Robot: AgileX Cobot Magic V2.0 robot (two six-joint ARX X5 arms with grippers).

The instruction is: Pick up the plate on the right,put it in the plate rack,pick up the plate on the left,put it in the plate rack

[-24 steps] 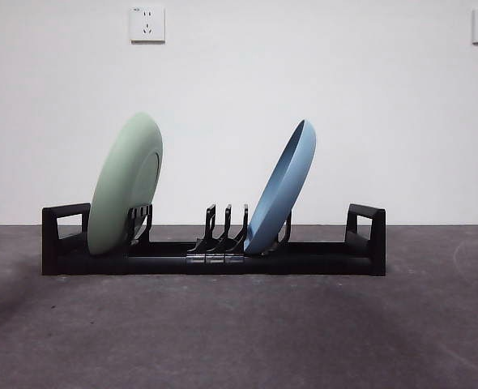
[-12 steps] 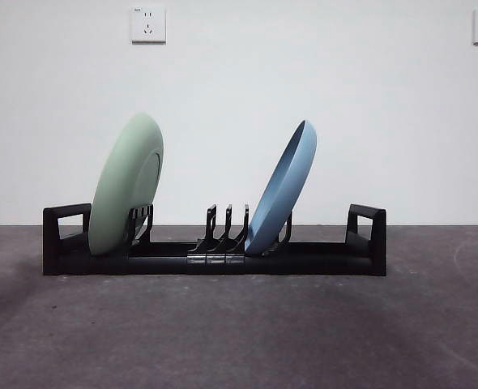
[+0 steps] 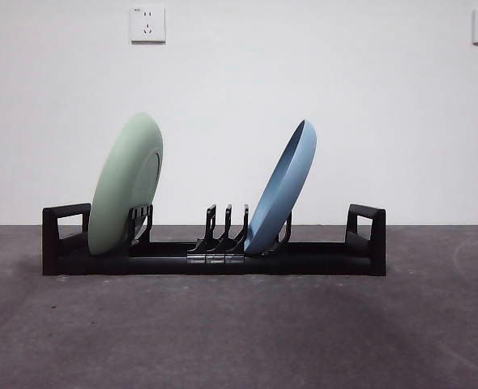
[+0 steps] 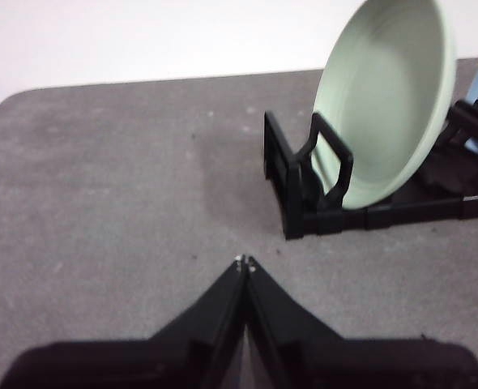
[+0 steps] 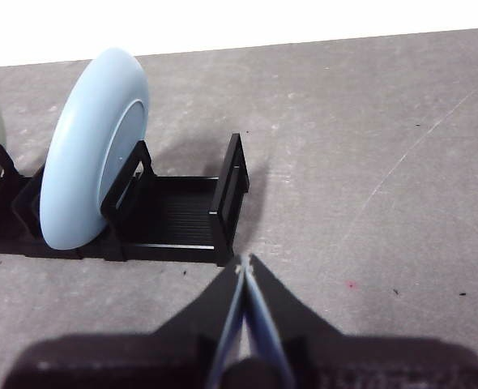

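Note:
The black plate rack (image 3: 215, 258) stands across the middle of the table. A pale green plate (image 3: 125, 185) leans in its left end and a light blue plate (image 3: 282, 190) leans in the prongs right of centre. In the left wrist view my left gripper (image 4: 245, 262) is shut and holds nothing; it hovers over bare table, short of the rack's handle (image 4: 281, 174) and the green plate (image 4: 385, 97). My right gripper (image 5: 245, 261) is shut too, also with nothing in it, just off the rack's other end handle (image 5: 228, 198), with the blue plate (image 5: 93, 150) beyond. Neither arm shows in the front view.
Dark grey table surface (image 3: 239, 332) runs to a white wall with two sockets (image 3: 147, 24). Several free prongs (image 3: 227, 227) stand between the two plates. The table's rounded corner (image 4: 12, 101) shows in the left wrist view.

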